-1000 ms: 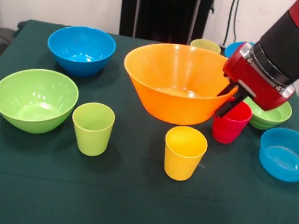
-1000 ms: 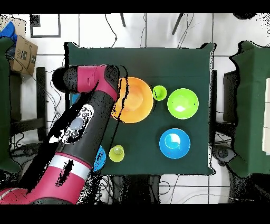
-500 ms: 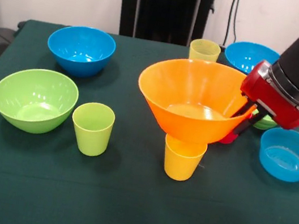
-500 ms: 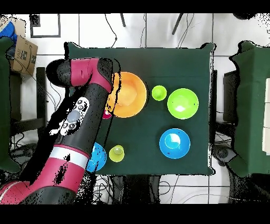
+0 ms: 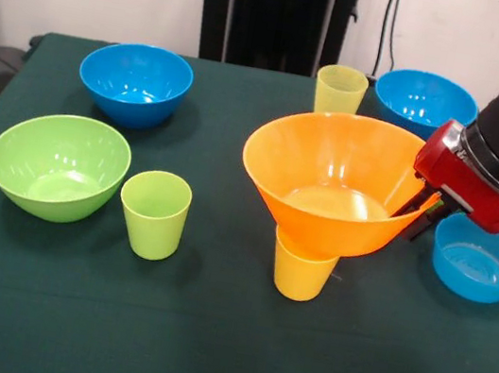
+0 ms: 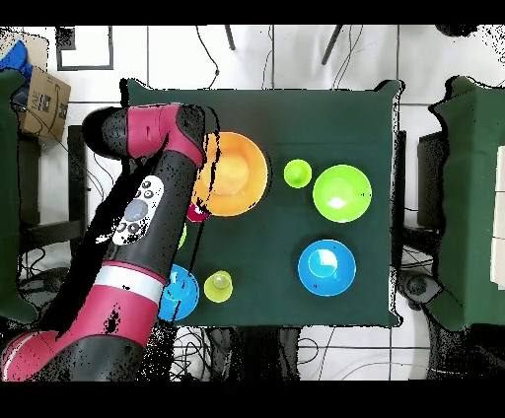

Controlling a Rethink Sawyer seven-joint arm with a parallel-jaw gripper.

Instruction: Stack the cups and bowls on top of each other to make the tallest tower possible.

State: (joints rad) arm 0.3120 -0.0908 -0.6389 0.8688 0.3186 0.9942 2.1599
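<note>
In the front view, the gripper [image 5: 420, 212] pinched the right rim of the large orange bowl [image 5: 336, 184], one black finger inside the wall and one outside. Over the last second the bowl had come down a little through the air, from where it had hung beside the red cup, and travelled toward the near right; it now hung tilted in the air, its base in front of or just over the mouth of the bright yellow cup [image 5: 301, 267], and whether the two touched could not be told. The red cup was hidden behind the bowl and arm. The lime green cup [image 5: 154, 214], large green bowl [image 5: 57, 164], far-left blue bowl [image 5: 135, 81], pale yellow cup [image 5: 340, 89], far-right blue bowl [image 5: 425, 98] and shallow blue bowl [image 5: 482, 259] stood untouched on the table [image 5: 203, 351]. In the overhead view, the arm [image 6: 148, 202] covered the gripper, and the orange bowl [image 6: 235, 175] had been carried toward the upper left. No tower existed yet; the intended base was airborne, probably being repositioned.
</note>
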